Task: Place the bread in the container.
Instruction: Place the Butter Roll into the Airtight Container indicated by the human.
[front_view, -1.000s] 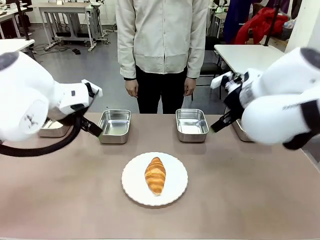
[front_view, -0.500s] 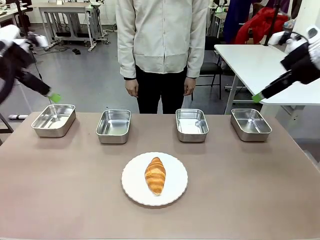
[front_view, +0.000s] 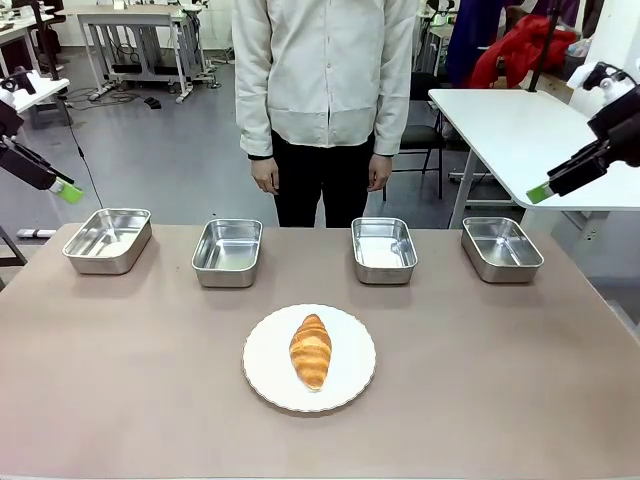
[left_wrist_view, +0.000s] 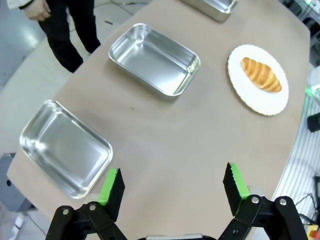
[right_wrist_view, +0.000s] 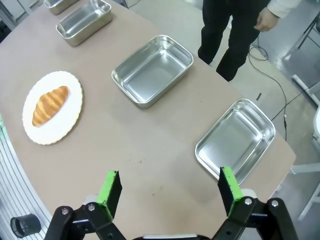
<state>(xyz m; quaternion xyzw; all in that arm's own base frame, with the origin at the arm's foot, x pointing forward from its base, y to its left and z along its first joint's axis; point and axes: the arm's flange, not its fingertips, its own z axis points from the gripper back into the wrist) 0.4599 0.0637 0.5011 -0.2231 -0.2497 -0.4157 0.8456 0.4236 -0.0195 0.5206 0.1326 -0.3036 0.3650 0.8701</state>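
Observation:
The bread (front_view: 311, 350), a golden-brown croissant, lies on a round white plate (front_view: 262, 375) at the middle front of the table. Behind it several alike steel containers stand in a row, all bare inside: far left (front_view: 107, 240), left of centre (front_view: 227, 252), right of centre (front_view: 384, 249), far right (front_view: 501, 248). My left gripper (front_view: 66, 190) hangs high off the table's left end, and its wrist view shows it open (left_wrist_view: 173, 187) above the far-left container (left_wrist_view: 65, 147), the bread (left_wrist_view: 261, 74) farther off. My right gripper (front_view: 541, 192) hovers off the right end, open (right_wrist_view: 170, 187) with nothing in it, beside the far-right container (right_wrist_view: 235, 140), the bread (right_wrist_view: 49, 105) farther off.
A person (front_view: 325, 90) stands at the far side of the table, both hands hanging down. A white table (front_view: 500, 115) stands behind at the right. Bare brown tabletop (front_view: 480, 380) lies on both sides of the plate.
Both arms have swung up and outward from over the table to its left and right ends, uncovering the outer containers. Bread and plate have not moved.

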